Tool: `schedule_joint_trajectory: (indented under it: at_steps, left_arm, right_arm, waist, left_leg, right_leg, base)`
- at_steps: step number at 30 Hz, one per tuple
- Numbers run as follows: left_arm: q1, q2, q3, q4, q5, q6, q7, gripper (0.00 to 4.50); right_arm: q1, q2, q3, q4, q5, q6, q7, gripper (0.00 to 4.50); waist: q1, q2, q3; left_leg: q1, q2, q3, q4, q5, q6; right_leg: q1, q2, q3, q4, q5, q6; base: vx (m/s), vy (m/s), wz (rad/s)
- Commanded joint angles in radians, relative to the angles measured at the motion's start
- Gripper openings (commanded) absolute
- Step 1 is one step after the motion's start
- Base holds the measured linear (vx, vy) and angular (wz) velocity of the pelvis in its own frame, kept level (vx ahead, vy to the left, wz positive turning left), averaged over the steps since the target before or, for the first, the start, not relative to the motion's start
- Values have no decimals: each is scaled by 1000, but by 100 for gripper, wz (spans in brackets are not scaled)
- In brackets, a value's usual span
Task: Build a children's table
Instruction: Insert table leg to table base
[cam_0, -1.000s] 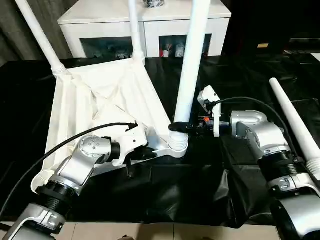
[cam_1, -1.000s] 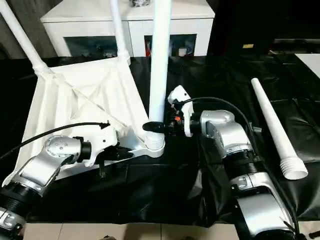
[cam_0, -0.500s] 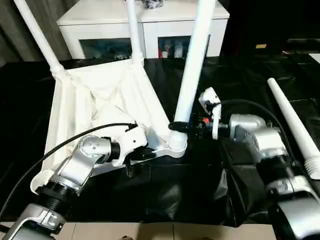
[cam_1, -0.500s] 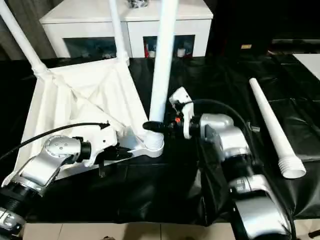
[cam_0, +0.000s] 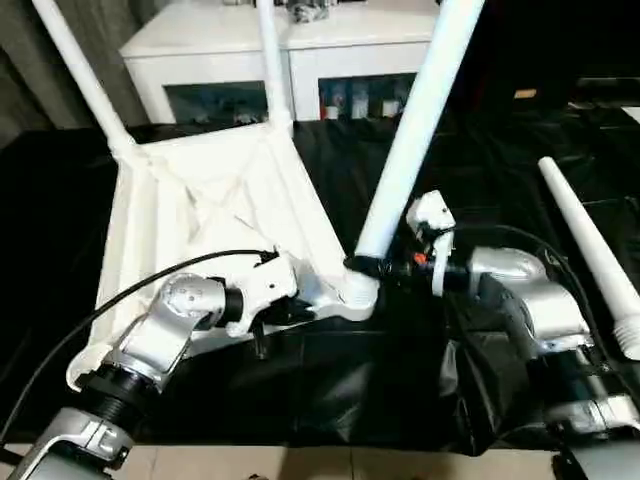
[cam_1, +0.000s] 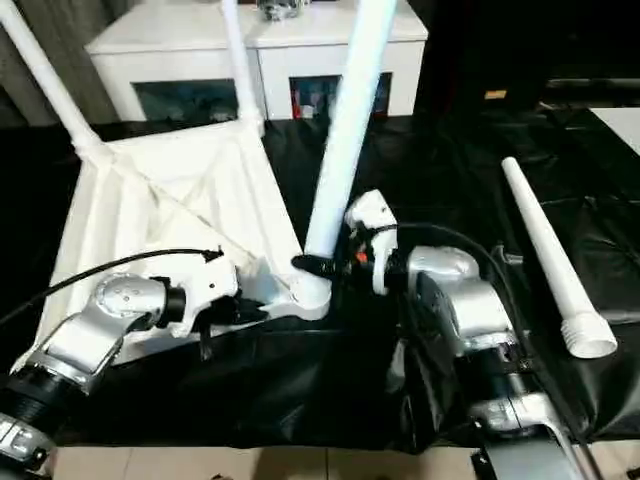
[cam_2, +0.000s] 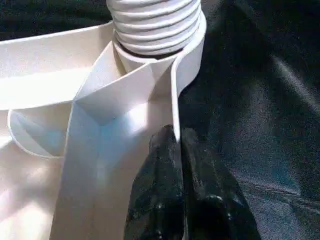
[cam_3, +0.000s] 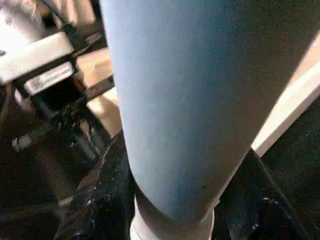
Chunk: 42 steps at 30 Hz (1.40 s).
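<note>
My right pincer is clamped around the base of the near leg, its two black fingers hugging the tube on either side just above the corner socket, a little below the middle of the frame. My left pincer is pinched nearly shut on the thin rim of the tabletop, one finger on each face of the wall close beside that same socket. The tabletop lies ribbed side up on the black-covered table, filling the left half of the frame, with two more legs rising from its far corners: one at upper left, one at upper centre. The fourth leg lies loose on the cover at the right edge, well apart from the rest. Compared with a second ago, the leg I hold has tipped: it stood almost upright then and now leans toward the upper right. Its top is cut off by the frame's upper edge, and I cannot tell how deep its threaded end sits in the socket. The white cabinet stands behind.
</note>
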Motion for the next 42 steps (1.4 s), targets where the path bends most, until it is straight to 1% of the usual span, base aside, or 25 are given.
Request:
schedule_joint_trajectory:
  at_steps: [1,2,3,7,8,9,13,15,16,18,20,21,22,23,25,26,29,32,33,35,37,38,39,41,42]
  left_arm:
    - [-31,6,11,-17,10,-30,6,0]
    - [-29,6,11,-18,10,-31,7,0]
    - [-29,6,11,-19,10,-31,7,0]
    - [-21,10,9,-27,11,-29,9,0]
    - [-20,10,9,-27,11,-29,9,0]
    - [-19,11,9,-28,12,-28,9,0]
    - [-14,13,10,-34,11,-24,9,0]
    - [-14,14,11,-34,12,-24,8,0]
    - [-12,16,11,-36,12,-23,7,0]
    - [-12,17,11,-37,11,-23,7,0]
    - [-12,17,11,-37,11,-24,7,0]
    - [-13,16,10,-37,11,-23,7,0]
    - [-13,16,10,-37,11,-23,7,0]
    - [-14,14,9,-36,11,-23,7,0]
    - [-14,13,9,-35,10,-24,8,0]
    - [-14,13,9,-35,10,-24,8,0]
    - [-15,12,8,-34,10,-25,9,0]
    - [-19,11,10,-27,13,-28,9,0]
    - [-20,11,10,-25,13,-29,9,0]
    - [-21,11,12,-22,14,-32,8,0]
    - [-23,12,12,-17,14,-34,6,0]
    - [-24,12,13,-16,15,-35,5,0]
    - [-27,13,13,-11,15,-38,4,0]
    - [-30,13,12,-6,15,-40,2,0]
    - [-33,13,12,-2,16,-41,1,0]
  right_arm:
    - [39,-18,74,12,-54,35,36,184]
    - [36,-28,103,-6,-58,48,59,184]
    - [33,-31,113,-8,-59,50,67,184]
    - [-4,-28,157,18,-67,55,110,184]
    - [-5,-27,158,20,-68,55,111,184]
    - [-13,-25,164,31,-71,54,118,184]
    - [-64,-10,193,118,-91,36,156,184]
    - [-79,-3,195,146,-96,27,157,184]
    - [-116,19,187,219,-102,6,149,184]
    - [-142,42,167,267,-92,0,142,184]
    - [-149,49,158,279,-87,0,140,184]
    - [-169,71,126,324,-75,-3,110,184]
    - [-170,72,124,327,-75,-3,108,184]
    - [-181,82,101,361,-69,-3,87,184]
    - [-173,74,99,374,-71,-10,93,184]
    - [-172,73,99,374,-71,-10,93,184]
    - [-148,58,91,376,-69,-14,102,184]
    - [-104,33,77,359,-71,-19,101,184]
    - [-95,30,70,356,-69,-19,99,184]
    - [-64,17,48,331,-59,-15,84,184]
    - [-41,8,29,307,-47,-9,71,184]
    - [-35,5,24,301,-45,-8,67,184]
    - [-17,-3,14,283,-39,-2,59,184]
    - [0,-7,7,262,-34,5,57,184]
    - [14,-9,3,243,-28,13,56,184]
  waist:
    - [-3,-6,-74]
    - [-1,-7,-74]
    - [0,-5,-74]
    - [1,-7,-73]
    - [0,-11,-73]
    - [0,-9,-74]
    - [-1,-14,-75]
    - [-2,-10,-75]
    - [-4,-10,-75]
    - [-7,-8,-73]
    - [-8,-10,-72]
    - [-9,-9,-72]
    - [-10,-9,-73]
    - [-12,-8,-73]
    - [-12,-9,-71]
    - [-12,-8,-73]
    - [-12,-9,-71]
    - [-12,-6,-72]
    - [-12,-7,-72]
    - [-11,2,-72]
    - [-11,4,-73]
    - [-10,8,-74]
    - [-11,6,-74]
    - [-12,5,-74]
    - [-12,8,-73]
  left_leg:
    - [3,16,-4,-72,-133,48]
    - [4,17,-4,-73,-125,48]
    - [4,17,-5,-73,-125,49]
    - [3,18,-3,-73,-120,55]
    - [1,17,-4,-73,-121,55]
    - [2,17,-4,-73,-122,55]
    - [0,17,-5,-73,-116,56]
    - [1,18,-5,-73,-123,57]
    - [2,18,-5,-74,-139,50]
    - [2,18,-6,-78,-166,43]
    - [4,19,-6,-79,-178,36]
    - [5,20,-6,-80,-183,33]
    - [5,20,-7,-80,-185,30]
    - [5,19,-7,-81,-190,28]
    - [6,19,-6,-81,-197,26]
    - [6,19,-6,-81,-192,27]
    - [5,19,-6,-81,-196,30]
    - [8,19,-6,-82,-206,28]
    - [7,19,-7,-83,-206,28]
    - [11,19,-7,-83,-223,25]
    - [12,19,-8,-85,-222,23]
    - [13,19,-8,-84,-223,22]
    - [13,19,-7,-85,-221,24]
    - [11,17,-7,-85,-223,29]
    - [10,16,-7,-86,-228,30]
  right_leg:
    - [68,-47,47,-74,-125,-211]
    - [67,-47,48,-73,-125,-210]
    - [66,-47,48,-72,-127,-210]
    - [64,-48,49,-73,-137,-209]
    - [66,-49,48,-72,-141,-209]
    - [66,-49,48,-71,-143,-210]
    - [66,-49,48,-70,-133,-211]
    - [63,-50,48,-71,-131,-216]
    - [64,-51,47,-70,-140,-218]
    - [64,-51,46,-74,-162,-218]
    - [64,-50,47,-76,-169,-214]
    - [63,-50,47,-76,-171,-215]
    - [63,-51,47,-75,-171,-215]
    - [64,-51,47,-76,-173,-216]
    - [64,-50,47,-78,-179,-217]
    - [65,-50,47,-76,-172,-216]
    - [66,-51,47,-77,-174,-215]
    - [67,-50,48,-80,-179,-210]
    - [68,-49,47,-79,-176,-212]
    - [65,-49,47,-82,-190,-209]
    - [66,-48,47,-81,-165,-211]
    - [66,-47,46,-79,-148,-215]
    - [66,-47,46,-82,-141,-216]
    - [70,-46,45,-81,-128,-219]
    - [70,-47,44,-82,-146,-216]
  base:
    - [0,0,0]
    - [0,0,0]
    - [0,0,0]
    - [0,0,0]
    - [0,0,0]
    - [0,0,0]
    - [0,0,0]
    - [0,0,0]
    - [0,0,0]
    - [0,0,0]
    - [0,0,0]
    - [0,0,0]
    - [0,0,0]
    - [0,0,0]
    - [0,0,0]
    - [0,0,0]
    - [0,0,0]
    - [0,0,0]
    - [0,0,0]
    - [0,0,0]
    - [0,0,0]
    - [0,0,0]
    - [0,0,0]
    - [0,0,0]
    - [0,0,0]
